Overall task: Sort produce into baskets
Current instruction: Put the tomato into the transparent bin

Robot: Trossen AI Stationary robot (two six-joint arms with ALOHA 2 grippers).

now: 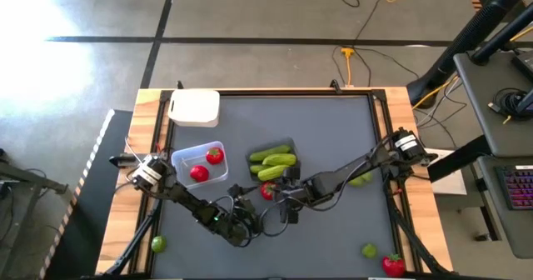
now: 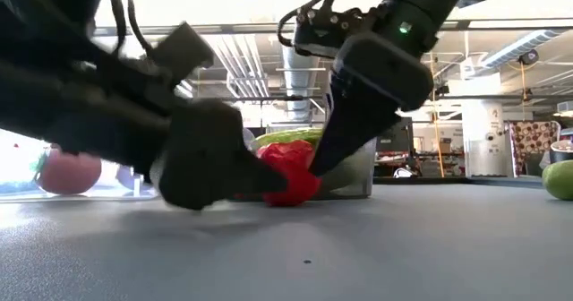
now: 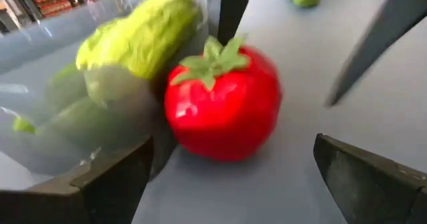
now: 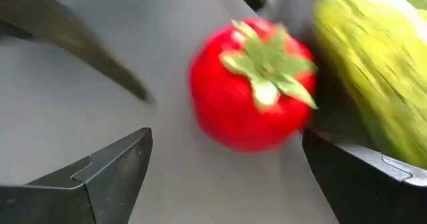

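A red fruit with a green top point(image 1: 267, 192) lies on the table right beside the dark smoky tub point(image 1: 287, 147), which holds green cucumbers point(image 1: 272, 162). My left gripper point(image 3: 233, 144) is open, its fingers on either side of the fruit point(image 3: 223, 101), coming from the table's near side. My right gripper point(image 4: 227, 136) is also open around the same fruit point(image 4: 250, 84), coming from the right. One of its fingers stands between the fruit and the tub. In the low view the fruit point(image 2: 291, 176) rests on the table between both grippers. I see no touch.
A clear tub point(image 1: 185, 153) holds two red fruits. A white tub point(image 1: 194, 107) stands at the far left. Limes lie at the near left point(image 1: 158, 244), under the right arm point(image 1: 360, 178) and near right point(image 1: 369, 249). A red fruit point(image 1: 393, 266) lies beside that last lime.
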